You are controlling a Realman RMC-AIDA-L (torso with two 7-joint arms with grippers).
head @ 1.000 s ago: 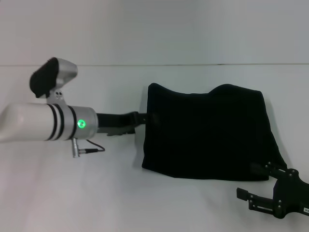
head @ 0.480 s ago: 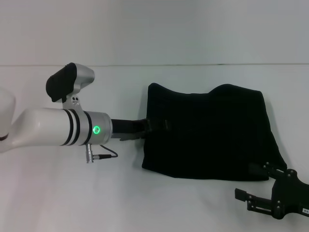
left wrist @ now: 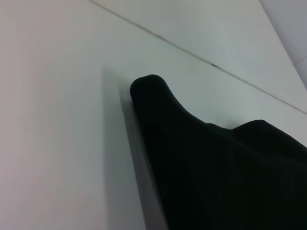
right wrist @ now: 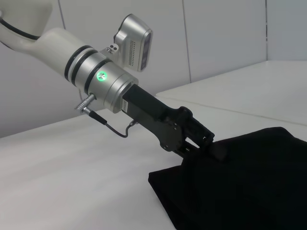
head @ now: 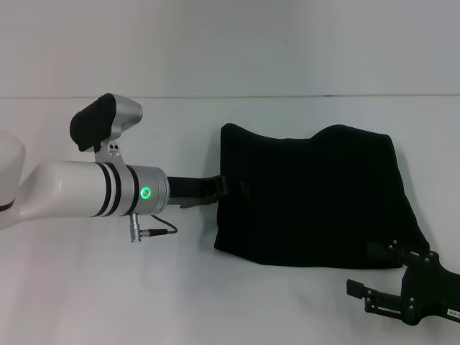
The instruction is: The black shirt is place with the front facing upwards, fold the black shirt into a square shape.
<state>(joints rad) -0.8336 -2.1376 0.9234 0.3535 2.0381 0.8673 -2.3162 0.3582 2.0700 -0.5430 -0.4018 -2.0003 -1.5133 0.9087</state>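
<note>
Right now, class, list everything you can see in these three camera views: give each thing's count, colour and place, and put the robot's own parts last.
black shirt: one, black, already folded into a rough rectangle, lying on the table right of centre; no lettering shows.
table: one, white, under the whole scene.
wall: one, pale grey, behind the table's far edge.
left arm: one, white and silver with a green light and a grey wrist camera, reaching in from the left.
left gripper: one, black, at the shirt's left edge, fingers against the cloth.
right gripper: one, black, low at the near right, just off the shirt's near right corner.
</note>
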